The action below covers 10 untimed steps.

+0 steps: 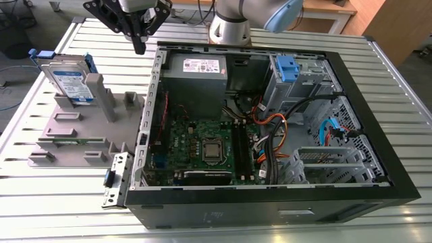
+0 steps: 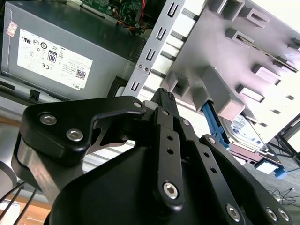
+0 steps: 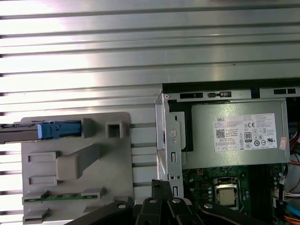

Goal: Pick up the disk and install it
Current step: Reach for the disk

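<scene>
At the exterior view's left, the silver-grey metal disk (image 1: 71, 83), with a white-and-blue label and a blue plastic frame, stands on edge in a grey slotted plastic fixture (image 1: 74, 134) on the ribbed metal desk (image 1: 40, 202). To its right, higher and well apart, hangs the black gripper (image 1: 139, 47). Its fingers seem pressed together and hold nothing. It is just beside the open black computer case (image 1: 270, 205).
</scene>
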Available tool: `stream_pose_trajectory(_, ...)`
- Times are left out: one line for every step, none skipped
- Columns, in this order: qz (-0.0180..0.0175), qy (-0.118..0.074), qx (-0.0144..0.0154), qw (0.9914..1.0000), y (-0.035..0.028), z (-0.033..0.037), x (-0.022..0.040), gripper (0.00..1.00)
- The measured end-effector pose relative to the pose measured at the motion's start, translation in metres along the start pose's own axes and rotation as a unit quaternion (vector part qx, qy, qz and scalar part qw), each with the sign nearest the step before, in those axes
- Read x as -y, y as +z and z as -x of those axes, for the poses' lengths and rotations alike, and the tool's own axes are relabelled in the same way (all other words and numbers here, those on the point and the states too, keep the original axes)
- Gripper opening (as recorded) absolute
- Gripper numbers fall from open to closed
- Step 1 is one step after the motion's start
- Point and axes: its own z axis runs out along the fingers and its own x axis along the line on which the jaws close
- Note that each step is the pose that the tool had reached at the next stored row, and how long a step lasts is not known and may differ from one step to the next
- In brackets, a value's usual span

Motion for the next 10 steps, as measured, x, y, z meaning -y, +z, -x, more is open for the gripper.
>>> stream_pose_trajectory(0.0,0.0,0.0,1.0,-0.0001,-0.0014,0.0001,0.11)
stream_pose_trajectory(0.0,0.0,0.0,1.0,0.0,-0.0014,0.0001,0.11)
stream_pose_trajectory(0.0,0.0,0.0,1.0,-0.0001,-0.0015,0.0001,0.11)
stream_pose_trajectory(0.0,0.0,0.0,1.0,-0.0001,-0.0017,0.0001,0.11)
stream_pose_trajectory(0.0,0.0,0.0,1.0,-0.0001,-0.002,0.0001,0.11)
stream_pose_trajectory(0.0,0.0,0.0,1.0,0.0,-0.0023,0.0002,0.11)
stream_pose_trajectory(0.0,0.0,0.0,1.0,-0.0001,-0.0026,0.0002,0.11)
stream_pose_trajectory(0.0,0.0,0.0,1.0,-0.0001,-0.0031,0.0002,0.11)
stream_pose_trajectory(0.0,0.0,0.0,1.0,-0.0001,-0.0036,0.0003,0.11)
stream_pose_trajectory(0.0,0.0,0.0,1.0,-0.0001,-0.0043,0.0003,0.11)
